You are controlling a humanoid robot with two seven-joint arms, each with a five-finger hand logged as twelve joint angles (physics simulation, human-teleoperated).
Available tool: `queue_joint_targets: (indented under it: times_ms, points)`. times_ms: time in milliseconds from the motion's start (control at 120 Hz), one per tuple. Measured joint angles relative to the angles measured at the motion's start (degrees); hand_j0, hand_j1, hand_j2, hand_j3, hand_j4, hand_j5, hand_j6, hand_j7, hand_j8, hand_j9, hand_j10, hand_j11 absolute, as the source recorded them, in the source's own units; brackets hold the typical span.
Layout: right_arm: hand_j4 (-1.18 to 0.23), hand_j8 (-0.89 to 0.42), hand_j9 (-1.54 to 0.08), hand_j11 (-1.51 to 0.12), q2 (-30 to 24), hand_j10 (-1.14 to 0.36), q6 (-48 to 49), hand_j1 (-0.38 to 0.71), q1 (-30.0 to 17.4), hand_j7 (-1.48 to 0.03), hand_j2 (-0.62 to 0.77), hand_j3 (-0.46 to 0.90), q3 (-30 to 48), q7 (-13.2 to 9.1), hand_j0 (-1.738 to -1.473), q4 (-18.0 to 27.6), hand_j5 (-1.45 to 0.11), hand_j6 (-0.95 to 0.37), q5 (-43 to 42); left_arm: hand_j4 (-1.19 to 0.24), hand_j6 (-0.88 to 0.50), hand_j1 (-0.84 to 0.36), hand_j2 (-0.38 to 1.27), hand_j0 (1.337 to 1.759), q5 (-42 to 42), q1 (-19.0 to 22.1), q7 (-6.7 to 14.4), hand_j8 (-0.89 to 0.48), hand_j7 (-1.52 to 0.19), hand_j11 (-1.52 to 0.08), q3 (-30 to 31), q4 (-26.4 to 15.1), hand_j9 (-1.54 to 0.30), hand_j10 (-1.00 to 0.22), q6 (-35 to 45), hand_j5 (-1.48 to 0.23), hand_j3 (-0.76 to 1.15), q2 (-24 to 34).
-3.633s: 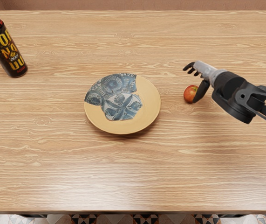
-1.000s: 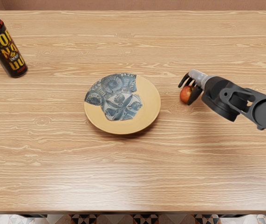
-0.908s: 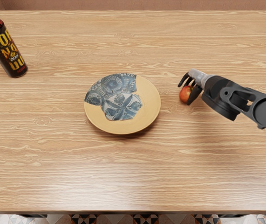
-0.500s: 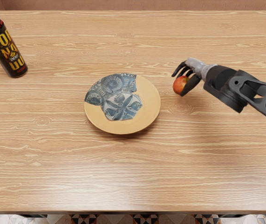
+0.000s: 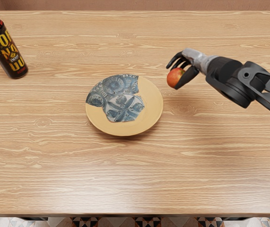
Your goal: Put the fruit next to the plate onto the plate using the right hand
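The right hand (image 5: 186,64) clasps the apple (image 5: 173,77), partly covering it, near the plate (image 5: 153,109).

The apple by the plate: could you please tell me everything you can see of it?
The apple is small and round, with smooth red skin shading to yellow-orange on one side. No stem can be made out. It sits in the right hand, whose dark fingers curl over its top and far side while the thumb presses from the right. It appears lifted off the table, just beyond the right rim of the plate, not touching it.
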Motion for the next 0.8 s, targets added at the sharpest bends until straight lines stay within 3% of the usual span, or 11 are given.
queue_joint_targets:
  times_ms: [800]
  points:
    - [-0.59,-0.42,-0.78,-0.78,10.09,-0.59,-0.17,0.24,0.76,-0.77,0.25,0.00,1.31,0.01,-1.658,0.93,-0.78,-0.51,0.09,-0.23,-0.23,0.07,0.05,1.658,0.00,0.00,0.00,-0.23,-0.30,-0.30,0.00,0.00,-0.30,-0.23,0.00,-0.30,0.00,0.00]
